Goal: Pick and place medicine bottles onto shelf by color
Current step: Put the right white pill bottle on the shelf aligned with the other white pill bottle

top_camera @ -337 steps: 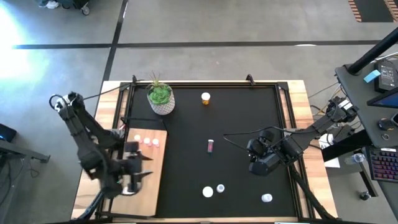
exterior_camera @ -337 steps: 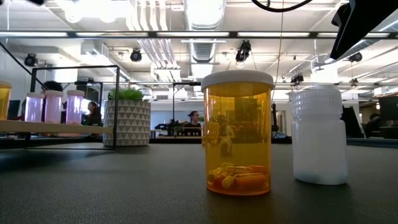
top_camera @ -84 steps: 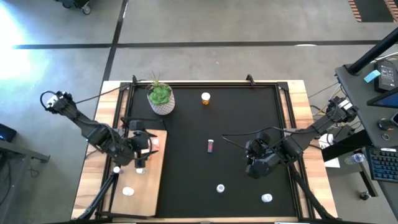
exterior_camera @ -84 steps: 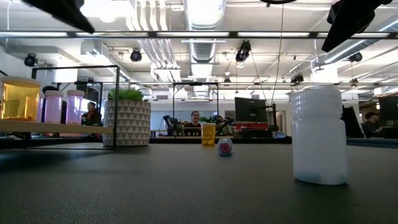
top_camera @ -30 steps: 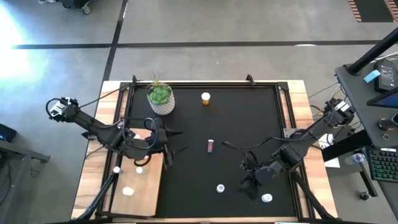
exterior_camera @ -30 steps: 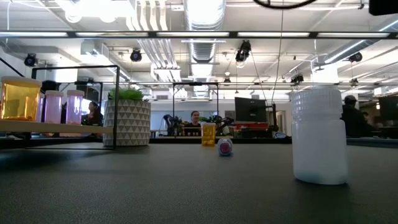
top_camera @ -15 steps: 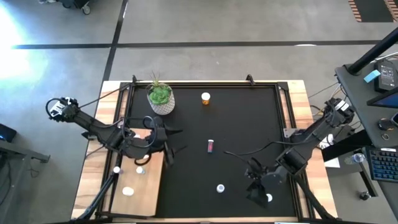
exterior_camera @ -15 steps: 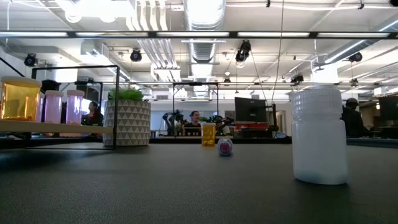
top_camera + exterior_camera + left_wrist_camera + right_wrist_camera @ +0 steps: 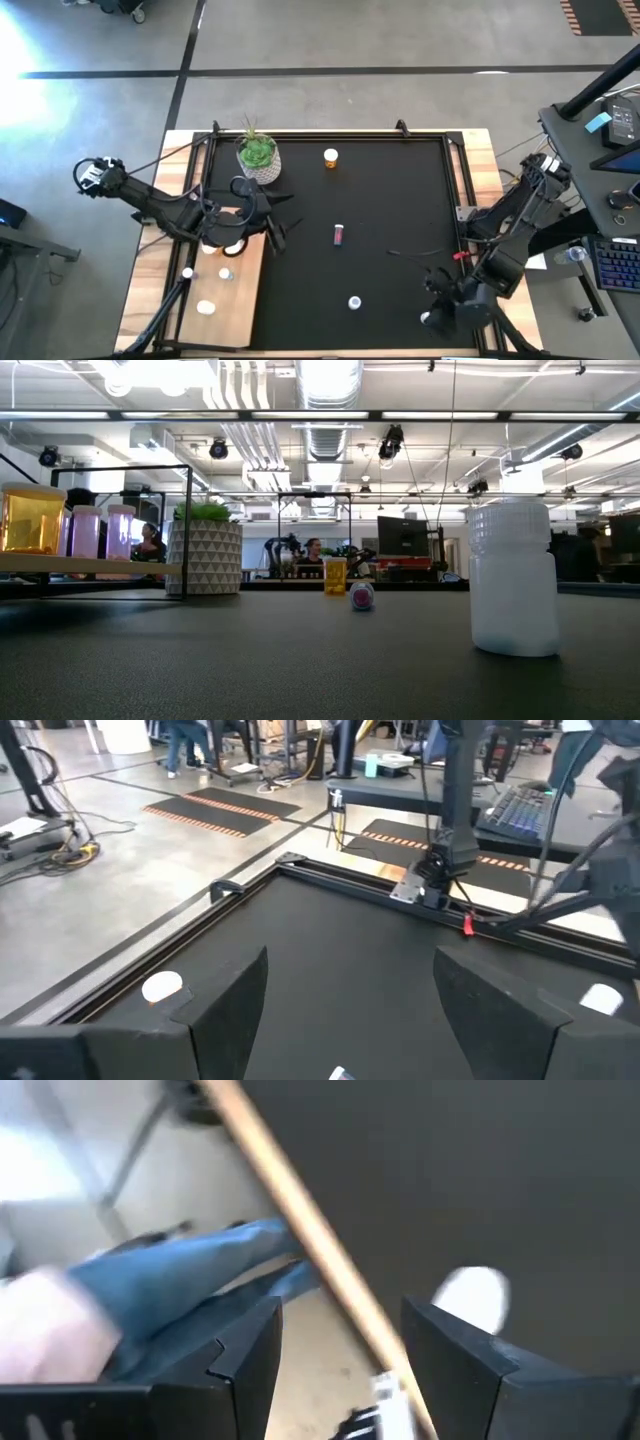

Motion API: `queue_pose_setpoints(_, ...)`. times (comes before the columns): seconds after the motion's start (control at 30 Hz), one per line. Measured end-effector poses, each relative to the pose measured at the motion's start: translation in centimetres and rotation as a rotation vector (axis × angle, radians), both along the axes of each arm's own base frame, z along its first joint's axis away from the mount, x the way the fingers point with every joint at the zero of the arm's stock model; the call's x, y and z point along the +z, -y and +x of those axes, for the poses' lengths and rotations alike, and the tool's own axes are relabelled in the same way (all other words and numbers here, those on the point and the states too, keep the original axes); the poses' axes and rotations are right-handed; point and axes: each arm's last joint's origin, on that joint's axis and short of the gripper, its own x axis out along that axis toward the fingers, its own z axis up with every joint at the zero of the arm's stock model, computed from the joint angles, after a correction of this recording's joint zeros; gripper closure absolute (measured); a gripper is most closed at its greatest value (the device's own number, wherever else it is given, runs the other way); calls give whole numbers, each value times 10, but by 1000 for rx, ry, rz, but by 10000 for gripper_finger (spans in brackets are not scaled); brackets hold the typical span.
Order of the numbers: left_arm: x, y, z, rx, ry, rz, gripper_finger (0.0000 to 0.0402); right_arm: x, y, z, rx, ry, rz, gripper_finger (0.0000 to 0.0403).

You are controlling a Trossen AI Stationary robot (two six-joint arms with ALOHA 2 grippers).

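While the left end effector point(image 9: 277, 226) is hanging released beside the shelf point(image 9: 240, 300), the right end effector point(image 9: 437, 318), parted and empty, is nearing a white bottle point(image 9: 472, 1299); it needs lowering, then clenching.

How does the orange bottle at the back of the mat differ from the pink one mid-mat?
The orange bottle stands upright, white cap up; the pink bottle lies on its side. The orange one sits nearer the plant pot, the pink one near the mat's middle. Both are small, free of either arm.
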Motion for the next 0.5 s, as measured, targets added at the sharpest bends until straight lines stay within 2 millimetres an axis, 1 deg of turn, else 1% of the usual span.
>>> queue_pose_setpoints(0.1, 0, -2, 1, 7, 3, -1, 132, -14, 5, -4, -64, -116, -78, 208)
queue_pose_setpoints(0.13, 0, -2, 1, 7, 3, -1, 132, -18, 4, -4, -68, -146, -80, 206)
queue_pose_setpoints(0.27, 0, -1, 1, 1, 6, -5, 132, -28, -4, 1, -61, -170, -50, 190)
queue_pose_setpoints(0.37, 0, -1, 1, 0, 6, -5, 132, -41, -8, 2, -69, -242, -70, 176)
queue_pose_setpoints(0.5, 0, -1, 1, -4, 3, 0, 132, -54, -13, 6, -84, -284, -95, 159)
